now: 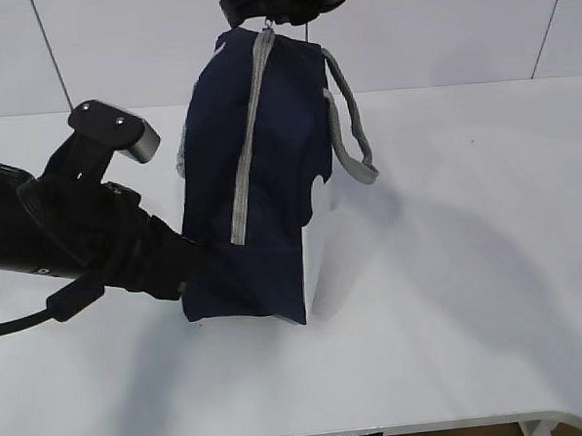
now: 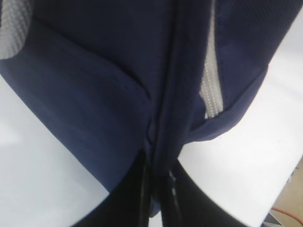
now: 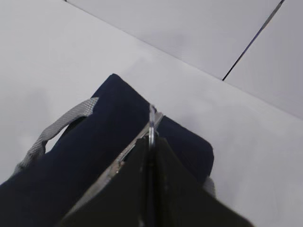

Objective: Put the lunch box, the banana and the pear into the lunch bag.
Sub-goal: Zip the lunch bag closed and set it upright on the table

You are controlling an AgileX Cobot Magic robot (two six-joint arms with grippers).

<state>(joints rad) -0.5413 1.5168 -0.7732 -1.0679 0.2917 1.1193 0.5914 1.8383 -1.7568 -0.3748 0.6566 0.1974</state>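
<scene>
Navy lunch bag [image 1: 269, 170] stands upright on its end; grey zipper closed; grey handle drooping right.

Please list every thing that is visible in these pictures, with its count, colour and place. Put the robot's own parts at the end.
lunch bag: one, navy blue, standing in the middle of the table, zipper side facing the camera.
zipper: one, grey, running down the bag's front.
handle: one clearly seen, grey webbing, hanging on the bag's right side.
table: one, white, under everything.
left gripper: one, black, fingers shut on the bag's lower edge.
right gripper: one, black, fingers shut on the zipper pull at the bag's top.
</scene>
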